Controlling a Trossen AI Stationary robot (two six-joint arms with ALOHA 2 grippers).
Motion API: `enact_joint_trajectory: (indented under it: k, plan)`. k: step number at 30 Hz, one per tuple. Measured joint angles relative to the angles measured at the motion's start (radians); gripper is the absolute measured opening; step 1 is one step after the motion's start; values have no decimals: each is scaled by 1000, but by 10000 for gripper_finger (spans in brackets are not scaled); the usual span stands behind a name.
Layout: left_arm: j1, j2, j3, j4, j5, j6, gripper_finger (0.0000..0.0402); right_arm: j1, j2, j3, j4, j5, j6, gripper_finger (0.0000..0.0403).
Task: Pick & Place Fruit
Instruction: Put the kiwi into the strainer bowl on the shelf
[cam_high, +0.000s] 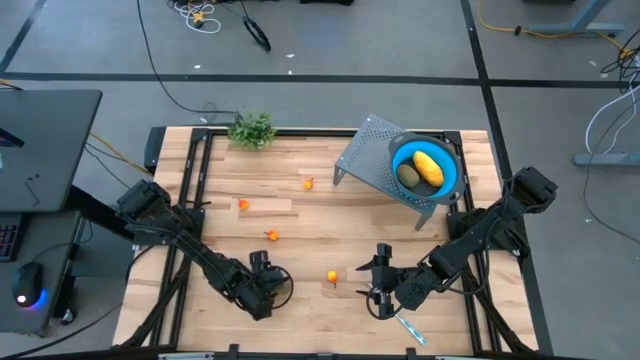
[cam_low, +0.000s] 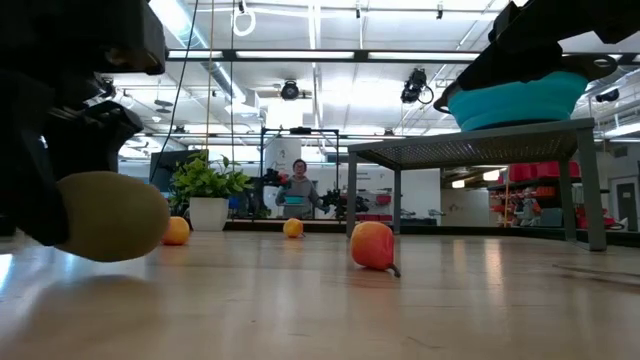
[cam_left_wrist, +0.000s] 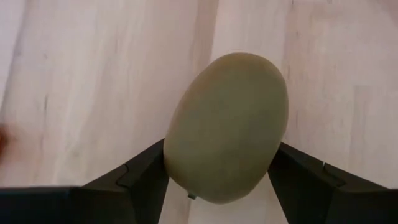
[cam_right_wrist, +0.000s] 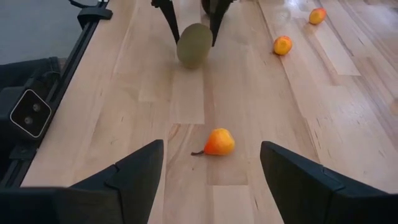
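The left gripper (cam_left_wrist: 217, 186) had its two fingers (cam_left_wrist: 143, 180) pressed against the flanks of a green oval (cam_left_wrist: 225, 127), at the near edge of the table (cam_high: 300, 170), well away from the blue bowl (cam_high: 452, 178). Whether the oval had left the wood could not be told. To finish the step well, the grip probably wanted to seat near the oval's widest part before any lift — a smooth rounded fruit can squirt out of narrow pads. A straight rise, then a carry high enough to clear the grey stand (cam_high: 365, 160) under the bowl, looked the safe course.

The right gripper (cam_right_wrist: 211, 180) hovered with jaws apart and empty over a small orange fruit (cam_right_wrist: 217, 142), nearer the bowl than the left one, with a blue-handled knife (cam_high: 410, 328) just beside it.

The bowl sat on the stand at the far right of the table and held two pieces — a yellow fruit (cam_high: 430, 168) and a second green oval (cam_high: 408, 177), touching. Three more orange fruits (cam_high: 308, 183) lay loose between the bowl and the left arm. A leafy sprig (cam_high: 252, 130) stood at the far edge, left of the stand.
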Motion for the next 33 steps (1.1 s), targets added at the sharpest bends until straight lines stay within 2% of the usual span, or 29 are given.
enact_joint_trajectory:
  k: [6,15,20,25,33]
  plan:
    - [16,0,3,77,-69,60,253,-8,0,0,51,31,-26,277]
    - [98,0,4,395,-122,297,253,-18,10,0,324,18,-409,277]
    - [158,0,4,595,-27,423,252,-19,11,0,355,17,-601,277]
    - [242,0,5,745,93,413,252,-19,11,0,360,18,-720,277]
    - [340,0,5,772,224,351,252,-23,12,0,319,34,-815,277]
